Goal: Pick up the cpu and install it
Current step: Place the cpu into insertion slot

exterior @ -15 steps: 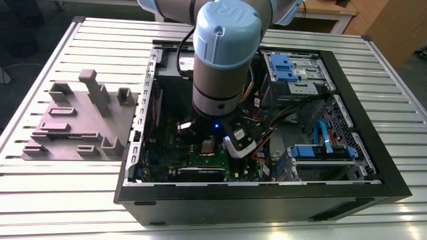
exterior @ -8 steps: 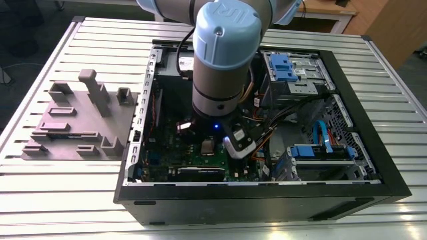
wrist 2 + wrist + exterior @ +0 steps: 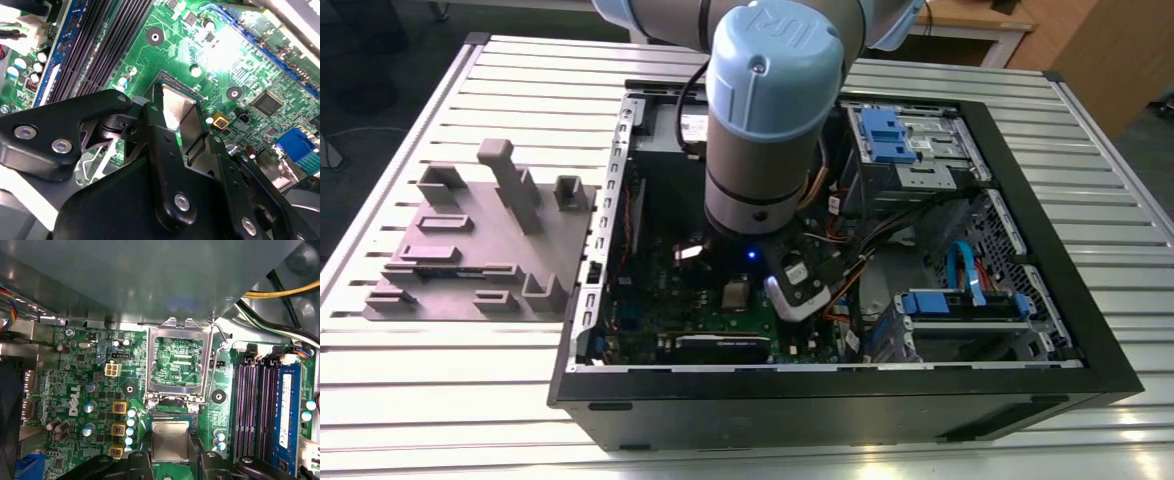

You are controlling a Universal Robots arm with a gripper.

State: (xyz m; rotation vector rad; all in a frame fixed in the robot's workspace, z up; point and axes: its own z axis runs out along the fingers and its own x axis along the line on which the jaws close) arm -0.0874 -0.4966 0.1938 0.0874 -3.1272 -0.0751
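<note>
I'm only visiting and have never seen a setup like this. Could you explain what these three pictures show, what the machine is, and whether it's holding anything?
The machine is a robot arm made of jointed tubes. At its end sits a gripper, a clamp with two fingers. The exterior view comes from a camera off the arm. It shows a slatted metal table carrying an open computer case. On the exterior view's left stands a grey plastic fixture with upright blocks. The arm reaches down into the case. The two wrist views come from cameras riding on the arm, so they look closely at the green motherboard inside. There the black fingers are shut on the cpu, a small square chip with a silver top. It is next to the socket's metal frame, which is flipped open.
</note>
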